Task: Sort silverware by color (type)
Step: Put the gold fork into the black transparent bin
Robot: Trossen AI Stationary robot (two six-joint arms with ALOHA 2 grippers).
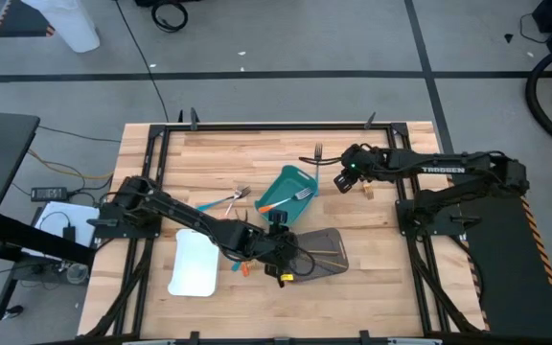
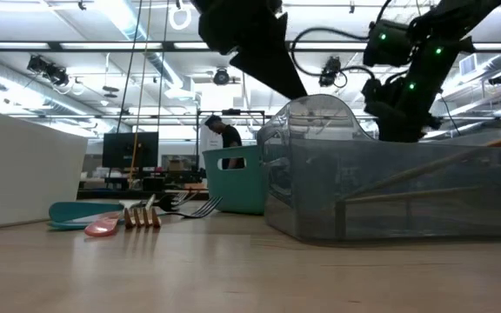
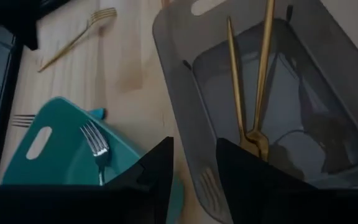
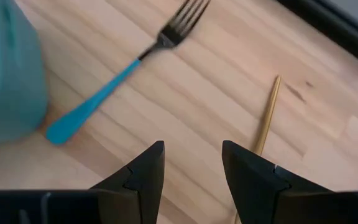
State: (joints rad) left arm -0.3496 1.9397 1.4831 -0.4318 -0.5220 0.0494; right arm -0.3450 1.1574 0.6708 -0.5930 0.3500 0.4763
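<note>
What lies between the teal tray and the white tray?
In the high view, loose utensils lie on the table between the teal tray and the white tray, and the left arm crosses that stretch.

Gold utensil (image 4: 266, 113) in right wrist view: lower end hidden behind end effector finger. Teal tray (image 4: 8, 74) cut off at 9 o'clock edge. Fork (image 3: 96, 148) in left wrist view: handle hidden behind left end effector (image 3: 192, 163). Cluster of utensils (image 1: 241, 265) near left arm in high view: too small to count.
</note>
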